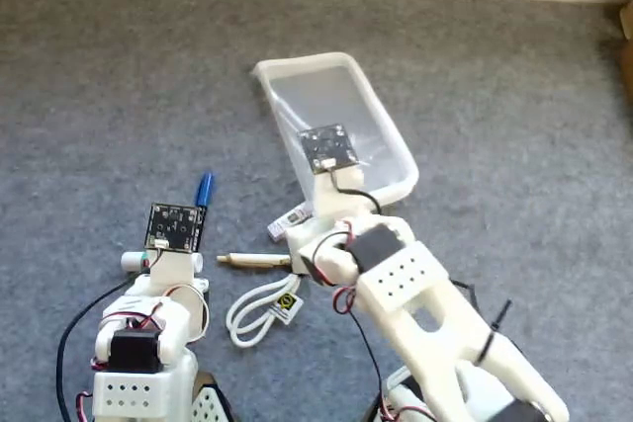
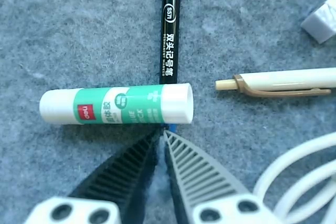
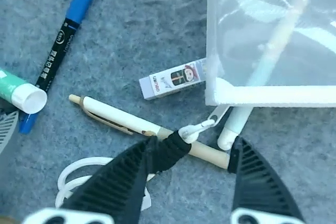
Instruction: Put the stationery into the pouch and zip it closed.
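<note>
Grey carpeted surface (image 1: 119, 76), with all items lying loose on it.

1. Pouch (image 1: 326, 101): clear with a white border, flat, slanted, centre of the scene on the far side. Its zip pull (image 3: 198, 127) hangs off the near corner and rests on the pen. A pale stick shape shows through the clear wall, its end past the near border. I cannot tell whether it is inside or underneath.

2. Eraser (image 3: 172, 80): small, in a printed sleeve, touching the pouch's near-left corner.

3. Pen (image 2: 286, 81): cream with a tan clip, lying left to right just near of the eraser.

4. My right gripper (image 3: 193, 153): jaws partly open, nothing held, astride the pen's right end and the zip pull. One fingertip hovers over the pen.

5. Marker (image 2: 169, 40): black barrel, blue cap pointing far, left of the pen.

6. Glue stick (image 2: 115, 106): green and white, lying crosswise over the marker's near end.

7. My left gripper (image 2: 160, 136): jaws pressed together, gripping nothing, tips just near of the glue stick.

8. Cable (image 1: 259, 311): white, looped, tagged, near of the pen, between my two arms.
</note>
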### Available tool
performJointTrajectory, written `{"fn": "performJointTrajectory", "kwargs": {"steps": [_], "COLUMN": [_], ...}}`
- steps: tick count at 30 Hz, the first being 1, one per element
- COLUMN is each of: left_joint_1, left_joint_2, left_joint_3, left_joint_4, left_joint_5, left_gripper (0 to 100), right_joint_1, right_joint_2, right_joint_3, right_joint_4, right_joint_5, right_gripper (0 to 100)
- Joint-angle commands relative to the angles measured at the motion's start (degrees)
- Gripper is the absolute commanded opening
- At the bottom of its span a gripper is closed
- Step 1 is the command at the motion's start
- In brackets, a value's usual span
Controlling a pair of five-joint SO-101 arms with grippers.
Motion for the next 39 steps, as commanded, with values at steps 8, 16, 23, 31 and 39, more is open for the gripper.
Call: {"fn": "performJointTrajectory", "kwargs": {"steps": [8,16,23,31,39], "left_joint_1": [-0.5,-0.5,-0.5,-0.5,-0.5], "left_joint_2": [-0.4,-0.4,-0.4,-0.4,-0.4], "left_joint_3": [1.1,1.1,1.1,1.1,1.1], "left_joint_4": [0.3,0.3,0.3,0.3,0.3], "left_joint_5": [-0.4,-0.4,-0.4,-0.4,-0.4], "left_gripper": [1,1,1,1,1], "right_joint_1": [-1.2,-1.0,-0.7,2.7,5.1], "right_joint_2": [12.8,15.1,14.7,15.1,15.2], "right_joint_3": [-3.8,-3.8,-3.9,-15.4,-19.6], "right_joint_4": [-8.4,-8.0,-4.6,10.9,17.6], "right_joint_5": [-3.3,-3.1,-0.3,7.9,25.3], "right_gripper": [21.7,13.2,2.6,2.3,2.3]}}
